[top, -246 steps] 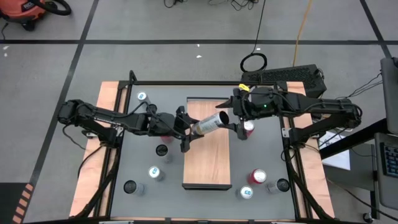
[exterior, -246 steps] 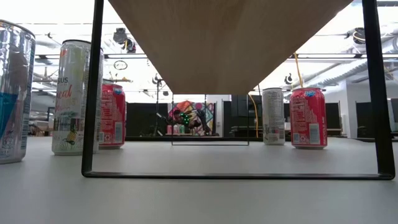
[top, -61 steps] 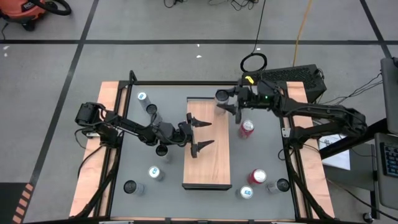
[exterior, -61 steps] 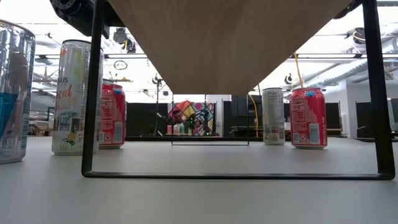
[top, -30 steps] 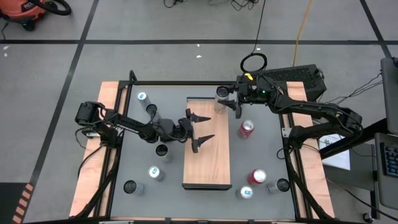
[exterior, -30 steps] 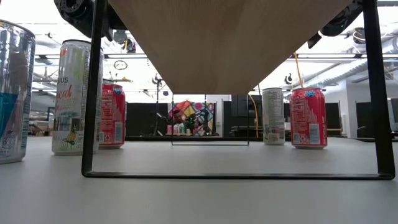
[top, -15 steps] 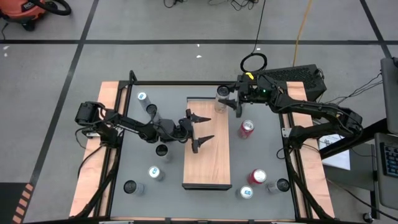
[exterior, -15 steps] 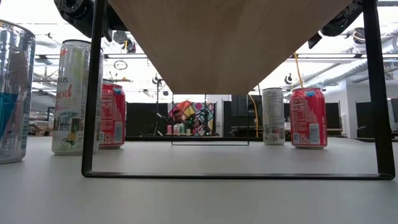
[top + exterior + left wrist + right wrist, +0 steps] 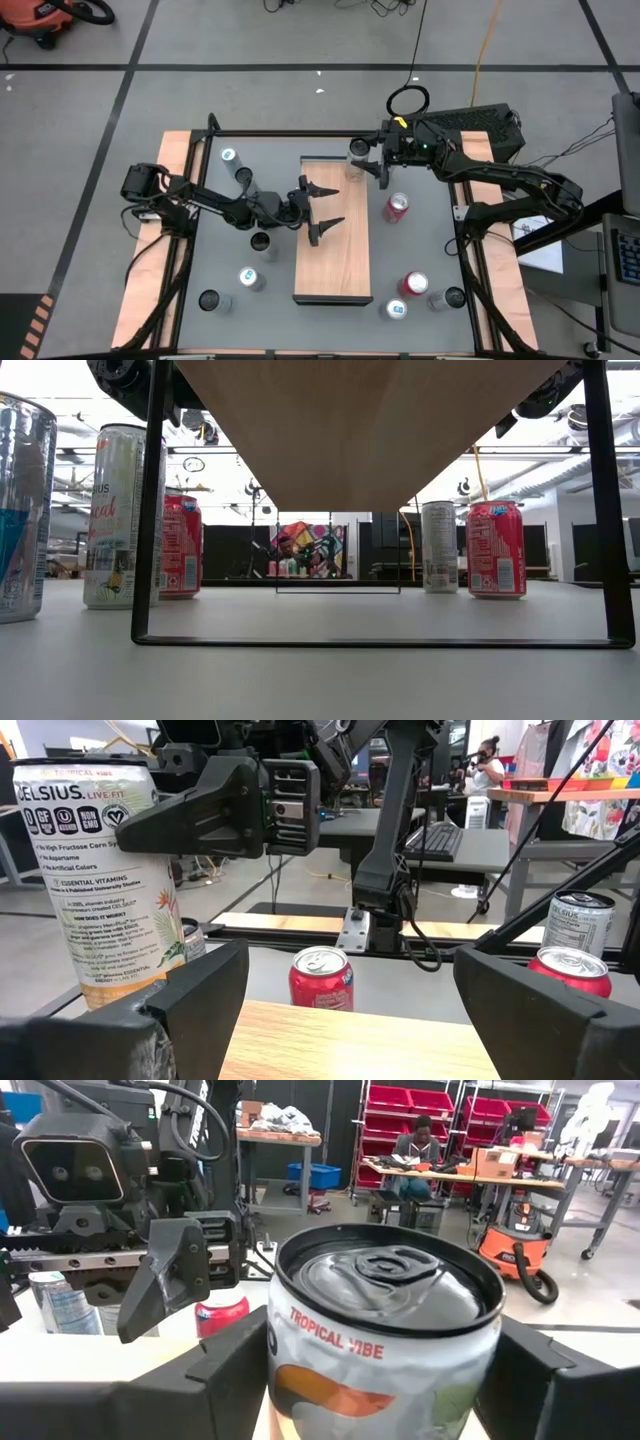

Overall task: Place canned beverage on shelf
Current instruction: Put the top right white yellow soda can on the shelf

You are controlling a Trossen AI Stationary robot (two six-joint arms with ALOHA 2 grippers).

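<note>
The shelf (image 9: pixel 335 260) is a light wood-grain board on a dark frame in the middle of the table. A pale canned beverage (image 9: pixel 357 150) stands upright at the shelf's far right corner; its foot is hidden. My right gripper (image 9: pixel 366 163) is level and closed on the can, with one finger touching each side. My left gripper (image 9: pixel 322 207) hovers open over the shelf's far half, facing the can (image 9: pixel 100 880), with nothing between its fingers (image 9: pixel 200 1000).
A red can (image 9: pixel 397 207) stands right of the shelf, and another red can (image 9: pixel 413 284) with small cans (image 9: pixel 452 297) stands near the front right. More cans (image 9: pixel 249 278) stand left of the shelf. In the low view the shelf's underside (image 9: pixel 360 430) spans the frame.
</note>
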